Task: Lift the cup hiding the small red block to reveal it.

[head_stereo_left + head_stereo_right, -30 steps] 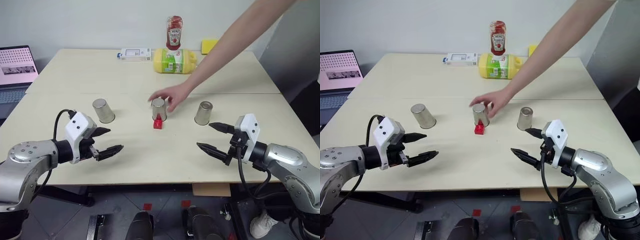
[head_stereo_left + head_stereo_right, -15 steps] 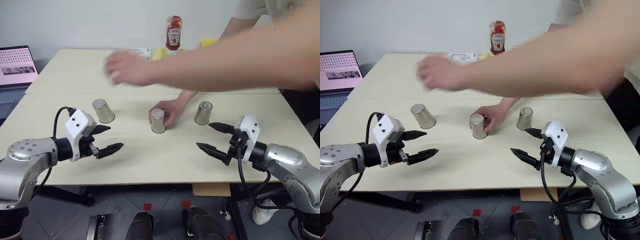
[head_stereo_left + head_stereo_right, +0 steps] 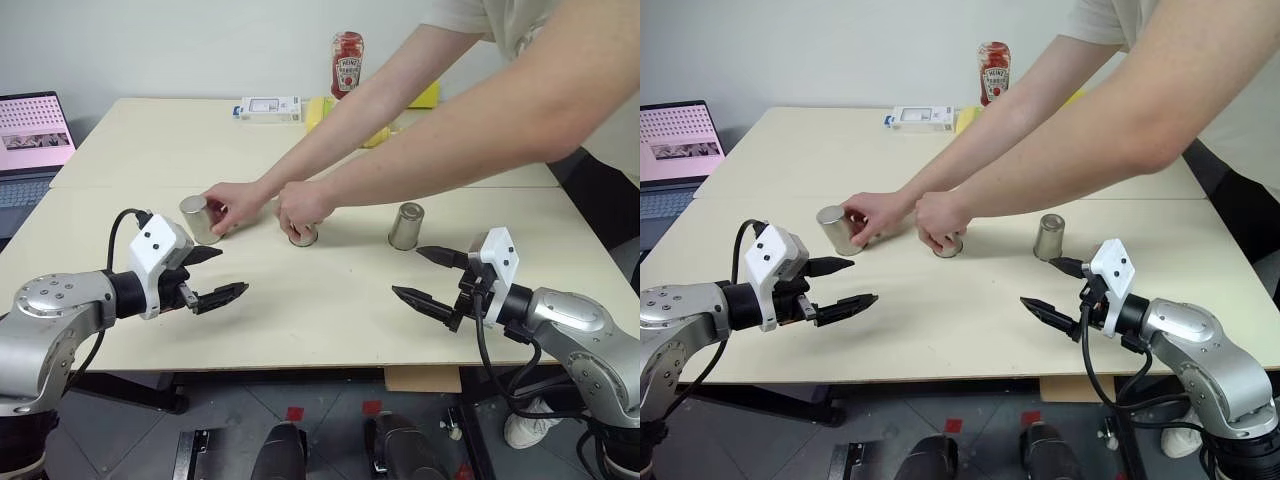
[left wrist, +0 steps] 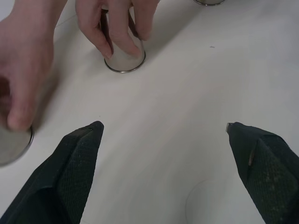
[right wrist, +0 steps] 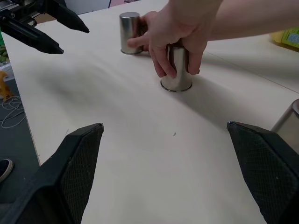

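A person's hand point(image 3: 303, 207) wrapped over the middle cup point(image 3: 304, 236) so that little more than its rim on the surface point(image 3: 330, 300) could be seen, a second hand point(image 3: 230, 207) covered one side of the left cup point(image 3: 197, 218), and the small red block could not be made out anywhere. All three cups, the right cup point(image 3: 405, 226) standing alone, stood mouth-down with their long axes upright in a row across the middle of the surface. The left gripper point(image 3: 218, 275) and right gripper point(image 3: 432, 279) hovered near the front edge, jaws spread wide and gripping nothing, well apart from the cups.
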